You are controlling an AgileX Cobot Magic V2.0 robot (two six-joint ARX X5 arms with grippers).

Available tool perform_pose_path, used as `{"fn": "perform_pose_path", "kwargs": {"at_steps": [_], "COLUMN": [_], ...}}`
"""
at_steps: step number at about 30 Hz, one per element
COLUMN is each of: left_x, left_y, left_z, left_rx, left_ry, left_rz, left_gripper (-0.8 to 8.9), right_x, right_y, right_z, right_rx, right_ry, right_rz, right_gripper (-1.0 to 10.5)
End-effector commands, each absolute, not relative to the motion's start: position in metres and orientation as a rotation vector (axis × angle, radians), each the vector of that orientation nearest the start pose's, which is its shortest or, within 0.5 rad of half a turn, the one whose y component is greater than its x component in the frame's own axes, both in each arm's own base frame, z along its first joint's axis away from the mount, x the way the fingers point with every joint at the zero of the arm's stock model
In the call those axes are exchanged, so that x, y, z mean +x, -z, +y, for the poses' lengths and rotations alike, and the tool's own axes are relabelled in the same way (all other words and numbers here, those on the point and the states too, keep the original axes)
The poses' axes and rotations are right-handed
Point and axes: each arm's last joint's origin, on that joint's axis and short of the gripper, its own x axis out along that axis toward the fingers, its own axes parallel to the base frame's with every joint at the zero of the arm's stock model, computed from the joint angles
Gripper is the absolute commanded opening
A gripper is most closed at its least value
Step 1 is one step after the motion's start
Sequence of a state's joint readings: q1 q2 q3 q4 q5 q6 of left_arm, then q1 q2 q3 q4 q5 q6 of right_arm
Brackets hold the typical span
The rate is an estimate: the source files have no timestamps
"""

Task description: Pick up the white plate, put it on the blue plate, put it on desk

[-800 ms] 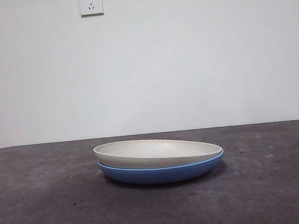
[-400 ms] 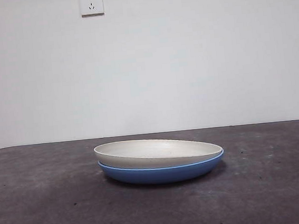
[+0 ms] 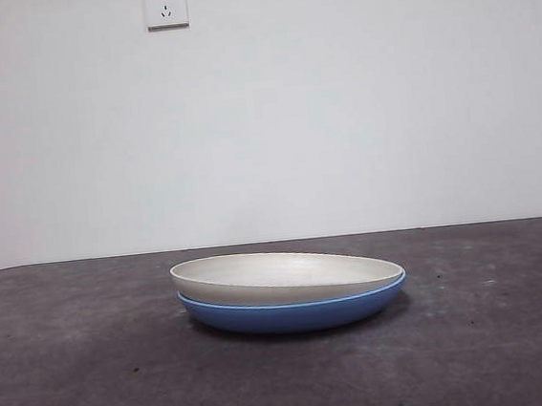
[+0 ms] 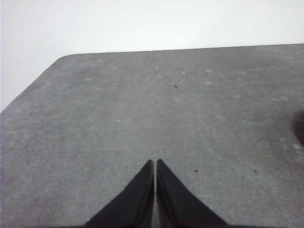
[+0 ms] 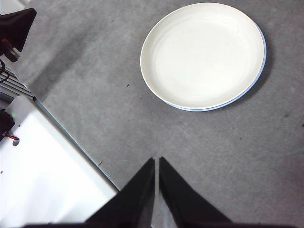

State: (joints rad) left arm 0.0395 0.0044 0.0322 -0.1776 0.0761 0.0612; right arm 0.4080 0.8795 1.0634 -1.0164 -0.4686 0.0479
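Note:
The white plate (image 3: 288, 275) lies in the blue plate (image 3: 291, 313) on the desk (image 3: 76, 375), slightly tilted and shifted to the left. In the right wrist view the white plate (image 5: 202, 54) covers the blue plate (image 5: 262, 57), of which only a thin rim shows. My right gripper (image 5: 156, 161) is shut and empty, high above the desk (image 5: 237, 156), well clear of the plates. My left gripper (image 4: 155, 163) is shut and empty over bare desk (image 4: 142, 104); no plate shows in its view. Neither gripper shows in the front view.
A wall socket (image 3: 164, 4) is on the white wall behind the desk. In the right wrist view the desk's edge and a white surface (image 5: 42, 171) lie beside my gripper, with a black part of the other arm (image 5: 16, 26) at the corner.

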Motion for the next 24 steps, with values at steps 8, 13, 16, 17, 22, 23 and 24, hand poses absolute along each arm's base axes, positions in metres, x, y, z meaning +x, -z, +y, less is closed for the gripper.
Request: {"fn": "perform_pose_path", "kwargs": {"at_steps": [8,13,16,17,22,23,24], "left_x": [0.096,0.096,0.096,0.096,0.096,0.096,0.096], "left_y": [-0.15,-0.149,-0.149,-0.149,-0.149,-0.149,-0.149], "left_z": [0.002,0.002,0.002,0.002,0.002,0.002,0.002], "left_rx": [0.049,0.049,0.049,0.049,0.049,0.049,0.049], "left_ry": [0.038,0.038,0.038,0.038,0.038,0.038,0.038], "left_rz": [0.174,0.175,0.175,0.175,0.175,0.175,0.175], "left_gripper": [0.09,0.09,0.09,0.09,0.09,0.09,0.09], "right_x": [0.128,0.118,0.108,0.104,0.095,0.094,0.094], "right_y": [-0.356,-0.364,-0.357,-0.351,-0.318,-0.309,-0.3], "right_z": [0.062,0.04,0.025,0.021,0.011,0.01,0.009], "right_rx": [-0.02,0.022,0.028,0.024,0.006,0.001,-0.005], "right_ry": [-0.754,-0.628,-0.512,-0.464,-0.363,-0.351,-0.334], "right_rz": [0.69,0.432,0.319,0.277,0.109,0.076,0.045], "right_gripper": [0.1,0.1,0.1,0.1,0.1,0.1,0.1]}}
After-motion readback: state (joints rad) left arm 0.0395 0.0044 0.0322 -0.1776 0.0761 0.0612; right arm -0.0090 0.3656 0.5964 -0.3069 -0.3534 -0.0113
